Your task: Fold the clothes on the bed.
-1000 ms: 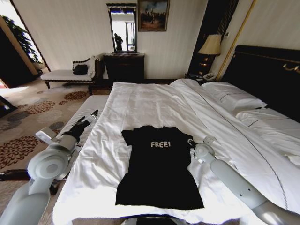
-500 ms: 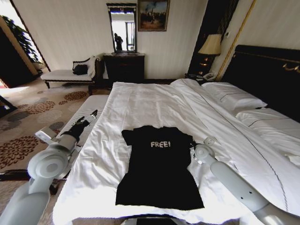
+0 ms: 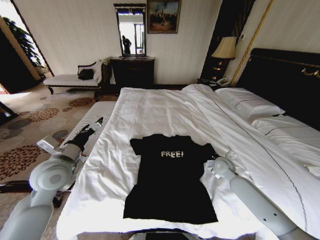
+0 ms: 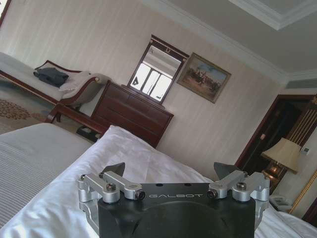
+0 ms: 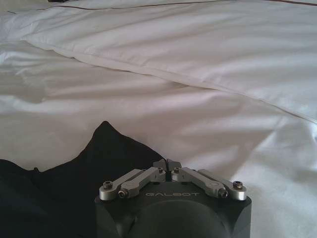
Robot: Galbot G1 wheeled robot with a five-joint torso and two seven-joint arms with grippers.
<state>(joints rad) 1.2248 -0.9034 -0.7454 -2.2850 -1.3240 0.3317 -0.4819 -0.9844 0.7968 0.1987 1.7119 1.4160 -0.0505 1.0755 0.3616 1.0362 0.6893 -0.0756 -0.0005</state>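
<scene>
The clothes are one black T-shirt (image 3: 167,180) with white "FREE!" lettering, lying flat on the near part of the white bed (image 3: 160,107). My right gripper (image 3: 210,155) is at the shirt's right sleeve, which stretches out sideways toward it. In the right wrist view that gripper (image 5: 167,165) has its fingers pressed together on the edge of the black fabric (image 5: 74,173). My left gripper (image 3: 93,127) hangs off the bed's left side, above the bench. In the left wrist view this gripper (image 4: 170,171) is open and holds nothing.
A white-cushioned bench (image 3: 95,114) runs along the bed's left side. Pillows (image 3: 250,102) and a dark headboard (image 3: 285,75) lie to the right. A chaise (image 3: 75,80), a dark dresser (image 3: 132,72) and a lamp (image 3: 225,48) stand by the far wall.
My right gripper has moved a little to the right and drawn the shirt's right sleeve out sideways. The left arm has not moved.
</scene>
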